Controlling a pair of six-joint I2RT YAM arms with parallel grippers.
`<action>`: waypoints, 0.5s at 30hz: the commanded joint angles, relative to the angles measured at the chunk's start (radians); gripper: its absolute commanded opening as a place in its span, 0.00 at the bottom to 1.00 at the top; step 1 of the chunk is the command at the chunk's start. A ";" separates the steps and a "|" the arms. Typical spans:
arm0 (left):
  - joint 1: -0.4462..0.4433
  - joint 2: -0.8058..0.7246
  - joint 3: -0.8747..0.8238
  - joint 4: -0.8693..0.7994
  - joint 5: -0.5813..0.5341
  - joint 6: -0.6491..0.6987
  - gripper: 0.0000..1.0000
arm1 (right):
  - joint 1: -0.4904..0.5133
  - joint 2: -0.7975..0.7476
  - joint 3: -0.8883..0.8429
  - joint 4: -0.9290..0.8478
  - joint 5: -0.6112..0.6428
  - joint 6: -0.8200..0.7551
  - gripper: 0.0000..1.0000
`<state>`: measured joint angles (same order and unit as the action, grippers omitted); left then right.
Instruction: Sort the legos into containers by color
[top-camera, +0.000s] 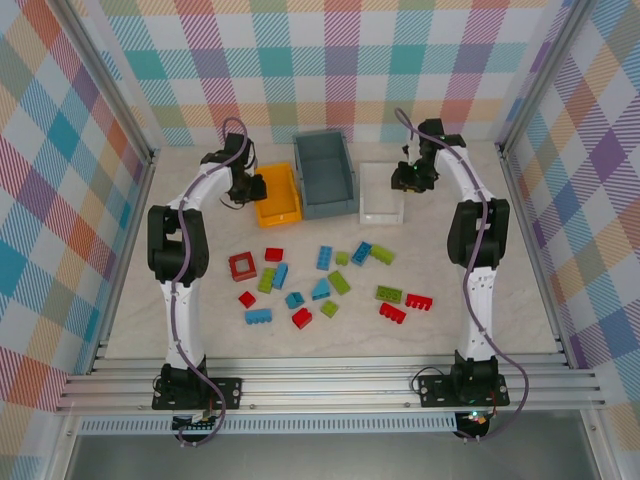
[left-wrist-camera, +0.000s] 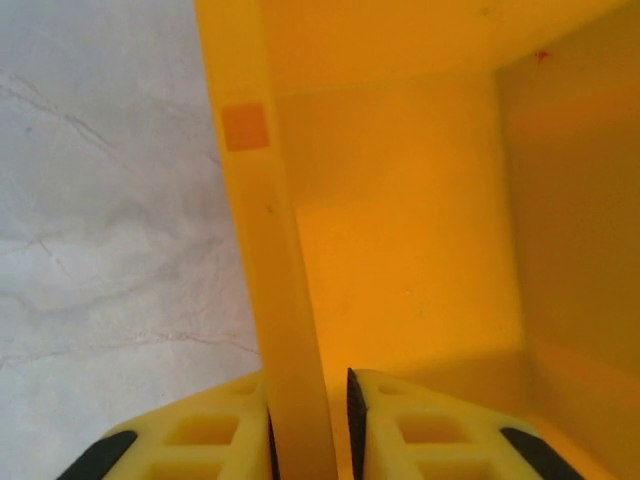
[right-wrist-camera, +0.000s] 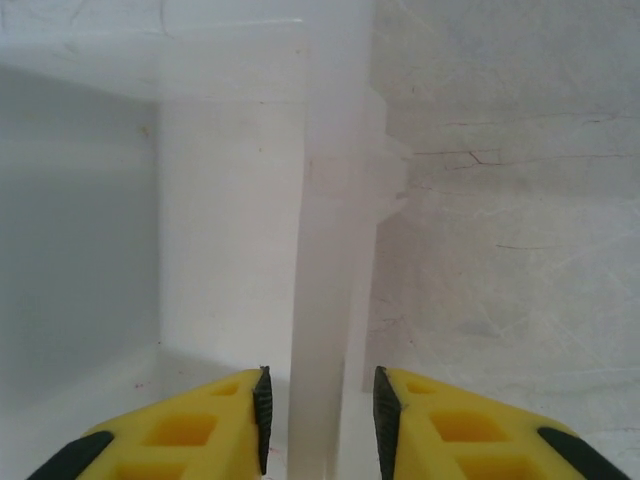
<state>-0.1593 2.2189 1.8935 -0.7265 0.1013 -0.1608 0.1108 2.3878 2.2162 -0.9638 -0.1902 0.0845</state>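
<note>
left fingers held slightly apart astride orange-yellow bin wall, right fingers parted around white tray wall, grey-blue bin between, legos scattered on tabletop

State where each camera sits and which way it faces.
Top external: above and behind the arms, looking down on table, legos, grey bin; both arms show.
Left wrist: on the left arm, facing along the left gripper astride the orange bin's wall.
Right wrist: same, right gripper astride the white tray's wall.
Shared: top view shows orange bin, white tray too.
</note>
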 joint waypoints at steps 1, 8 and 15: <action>-0.005 -0.021 -0.014 -0.033 -0.029 0.017 0.28 | 0.011 -0.064 -0.023 0.019 0.032 -0.016 0.41; -0.009 -0.130 -0.075 0.001 -0.049 0.005 0.39 | 0.076 -0.230 -0.153 0.144 0.102 0.030 0.57; -0.021 -0.287 -0.206 0.076 -0.070 -0.042 0.40 | 0.176 -0.173 -0.056 0.166 0.114 0.089 0.56</action>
<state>-0.1608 2.0174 1.7222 -0.6918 0.0452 -0.1741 0.2516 2.1845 2.1143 -0.8295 -0.0872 0.1390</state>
